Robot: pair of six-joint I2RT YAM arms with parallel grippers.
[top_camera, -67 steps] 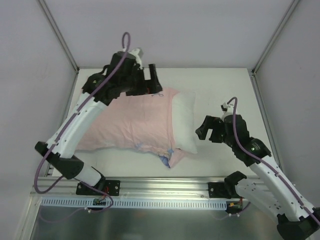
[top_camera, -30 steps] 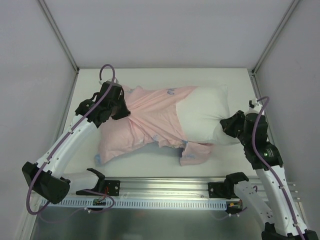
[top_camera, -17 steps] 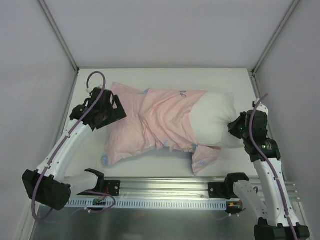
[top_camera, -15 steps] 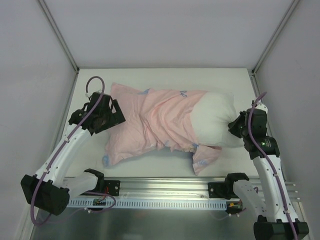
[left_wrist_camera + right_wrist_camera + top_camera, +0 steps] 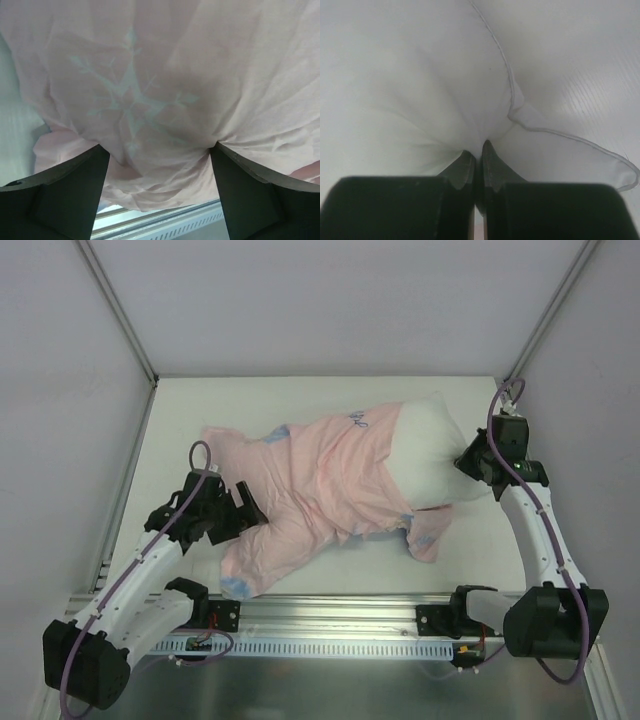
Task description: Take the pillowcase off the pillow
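My right pincer (image 5: pixel 479 150), clamped on the pillow (image 5: pixel 430 452) corner, has dragged it back; my left pincer (image 5: pixel 157 150) gapes wide against the pillowcase (image 5: pixel 320 478); slightly more pillow bared.

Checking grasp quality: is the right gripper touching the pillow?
Touching. The right wrist view shows the right gripper pinched shut on a fold of the pillow.

A white table top (image 5: pixel 300 400) lay under even light, aluminium posts (image 5: pixel 118 312) rising from its far corners. Plain pale grey walls (image 5: pixel 320 300) closed its far and side edges, and an aluminium rail (image 5: pixel 330 612) ran along the near edge.
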